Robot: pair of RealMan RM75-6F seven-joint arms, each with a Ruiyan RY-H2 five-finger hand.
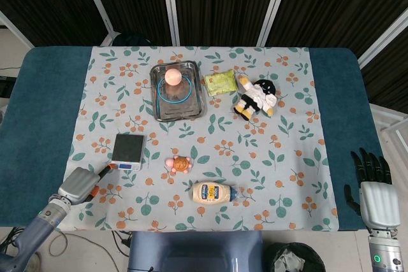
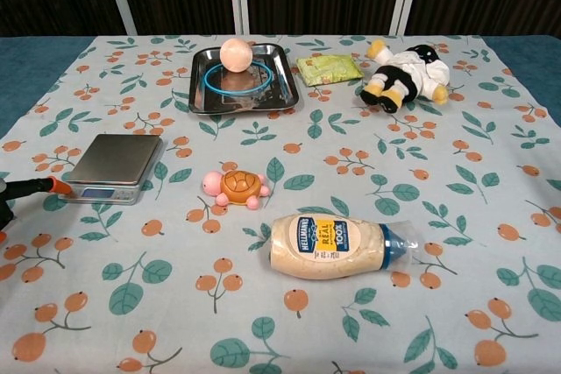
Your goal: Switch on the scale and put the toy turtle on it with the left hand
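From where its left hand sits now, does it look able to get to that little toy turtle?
Probably yes. The left hand rests by the scale's near corner, and the toy turtle lies just beyond on open cloth. Only the scale and the mayonnaise bottle stand nearby, the scale's front edge between hand and turtle.

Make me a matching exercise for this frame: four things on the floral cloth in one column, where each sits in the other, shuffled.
Things:
1. silver digital scale
2. orange-shelled pink toy turtle
3. peach ball
4. black-and-white plush doll

Places:
A. in the metal tray
B. far right of the cloth
C. by the left hand's orange fingertip
D. just beyond the mayonnaise bottle

Pairs: 1-C, 2-D, 3-A, 4-B
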